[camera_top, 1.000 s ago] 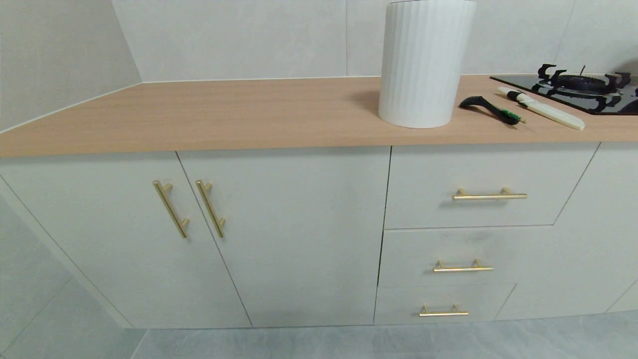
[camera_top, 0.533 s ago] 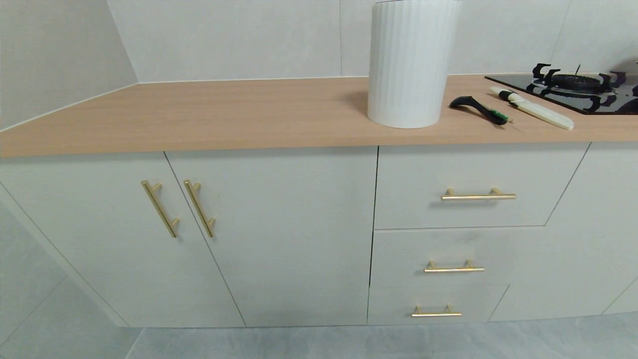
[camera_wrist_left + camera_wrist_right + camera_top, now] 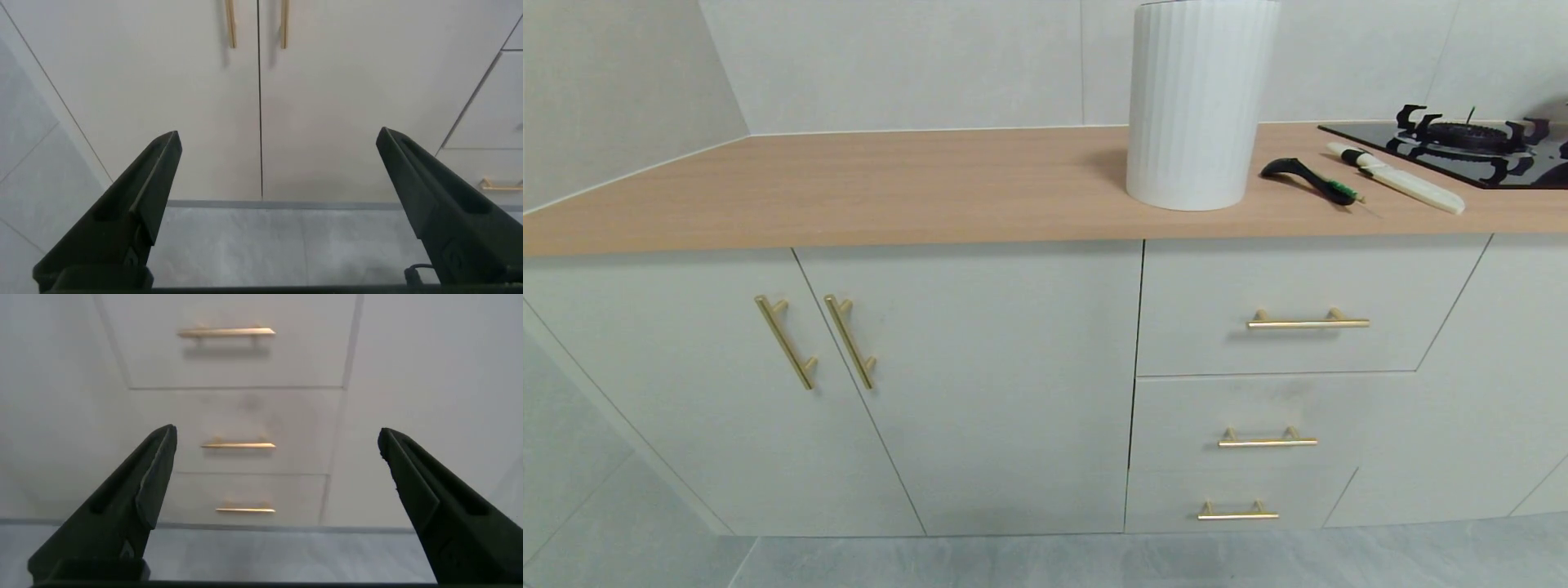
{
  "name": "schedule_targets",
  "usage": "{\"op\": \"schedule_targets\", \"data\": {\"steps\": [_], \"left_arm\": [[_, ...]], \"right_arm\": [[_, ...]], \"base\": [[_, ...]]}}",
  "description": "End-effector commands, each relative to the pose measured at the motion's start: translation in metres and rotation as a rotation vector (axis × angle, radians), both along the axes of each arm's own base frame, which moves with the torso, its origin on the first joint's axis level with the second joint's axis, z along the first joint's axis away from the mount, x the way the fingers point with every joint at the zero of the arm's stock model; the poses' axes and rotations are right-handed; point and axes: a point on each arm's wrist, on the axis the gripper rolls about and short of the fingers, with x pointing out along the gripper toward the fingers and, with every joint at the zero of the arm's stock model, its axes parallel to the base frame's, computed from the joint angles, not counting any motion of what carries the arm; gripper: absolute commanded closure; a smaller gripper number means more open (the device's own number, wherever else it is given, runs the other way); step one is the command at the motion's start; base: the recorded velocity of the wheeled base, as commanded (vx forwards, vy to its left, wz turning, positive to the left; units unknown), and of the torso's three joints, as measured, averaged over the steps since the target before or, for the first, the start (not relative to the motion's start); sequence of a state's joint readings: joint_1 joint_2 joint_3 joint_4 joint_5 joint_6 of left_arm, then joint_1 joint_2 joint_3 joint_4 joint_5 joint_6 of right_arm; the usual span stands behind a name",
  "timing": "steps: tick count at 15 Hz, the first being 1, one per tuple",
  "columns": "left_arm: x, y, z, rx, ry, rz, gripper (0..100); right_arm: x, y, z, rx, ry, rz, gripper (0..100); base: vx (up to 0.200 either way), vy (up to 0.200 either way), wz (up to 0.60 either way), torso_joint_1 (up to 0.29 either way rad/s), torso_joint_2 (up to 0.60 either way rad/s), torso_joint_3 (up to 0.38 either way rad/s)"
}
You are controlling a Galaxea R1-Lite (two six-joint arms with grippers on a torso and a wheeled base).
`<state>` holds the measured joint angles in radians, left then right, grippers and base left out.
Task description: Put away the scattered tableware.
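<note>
Pale tiled walls back a long wood-grain worktop [image 3: 890,188] over cream cabinet doors and a stack of drawers with slim brass handles [image 3: 1308,322]. Your tableware lies towards the right end of that worktop. A small black-handled tool with a green tip [image 3: 1311,180] is just beside a tall white ribbed cylindrical container [image 3: 1196,106]. A long cream knife with a black band near one end [image 3: 1401,180] lies between that tool and the black glass gas hob [image 3: 1462,139].

Expect both pieces to be light, stiff and thin. They lie flat, so they will probably skid if you nudge them before closing. I would take the black tool across its thick curved handle. Take the knife near the banded end, which looks like the handle, and keep off the long cream part in case it is a brittle blade.

Both arms hang low in front of the cabinets. The left gripper [image 3: 278,140] faces the double doors and the right gripper [image 3: 278,434] faces the drawers. Each has its fingers spread wide and holds nothing.

You cannot see the container's top, which is cut off, so you cannot tell whether it is open or what it holds. The hob runs off the right edge. What kind of tool the green-tipped piece is stays unclear.
</note>
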<state>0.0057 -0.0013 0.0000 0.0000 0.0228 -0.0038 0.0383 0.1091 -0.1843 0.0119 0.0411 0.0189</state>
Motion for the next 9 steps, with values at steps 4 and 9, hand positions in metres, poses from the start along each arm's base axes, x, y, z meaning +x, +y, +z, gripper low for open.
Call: {"op": "schedule_targets", "data": {"steps": [4,9], "left_arm": [[0.000,0.000,0.000,-0.001,0.001,0.001,0],[0.000,0.000,0.000,-0.001,0.001,0.001,0]], "right_arm": [[0.096,0.010,0.039,-0.013,0.478,0.136,0],[0.206,0.027,0.023,-0.038,0.782,0.155,0]], "base": [[0.000,0.000,0.00,0.000,0.00,0.000],[0.000,0.000,0.00,0.000,0.00,0.000]]}}
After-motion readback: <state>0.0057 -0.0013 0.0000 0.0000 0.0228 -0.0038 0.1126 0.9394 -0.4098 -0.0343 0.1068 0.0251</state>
